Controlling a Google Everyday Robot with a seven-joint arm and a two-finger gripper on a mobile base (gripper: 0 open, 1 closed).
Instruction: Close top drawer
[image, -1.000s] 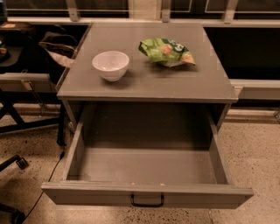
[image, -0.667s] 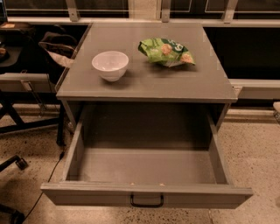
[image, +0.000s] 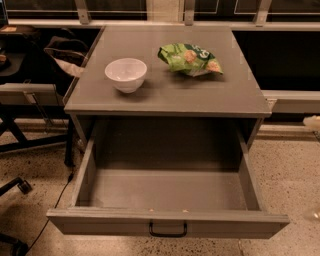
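Observation:
The top drawer (image: 167, 223) of the grey cabinet stands pulled far out toward me. Its deep box is empty inside. Its flat front faces me at the bottom of the camera view, with a small black bar handle (image: 168, 230) at its centre. The two slimmer drawers below are hidden under it. My gripper is only just in view at the right edge.
On the cabinet top (image: 165, 100) sit a white bowl (image: 126, 74) at the left and a green snack bag (image: 190, 59) at the back right. Chair legs and a caster (image: 22, 186) stand on the speckled floor at the left. My gripper's pale fingertips show at the right edge.

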